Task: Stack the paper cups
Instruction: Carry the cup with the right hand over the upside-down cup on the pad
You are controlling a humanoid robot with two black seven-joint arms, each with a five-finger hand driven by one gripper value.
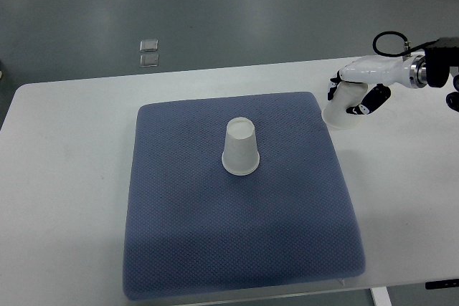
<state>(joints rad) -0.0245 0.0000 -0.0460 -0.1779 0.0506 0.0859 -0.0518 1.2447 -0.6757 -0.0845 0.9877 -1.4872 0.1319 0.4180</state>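
while my right hand (356, 98) is wrapped around one paper cup (343, 110) just off the mat's (215, 249) right edge, rim down, the other cup (239, 147) stands upside down mid-mat. squeezing too hard could crush mine; lowering it off-centre could tip the other over instead of nesting.

Obstacle: one upturned paper cup (239, 147) at the middle of the mat (179, 249).
Free room: bare mat all around it.
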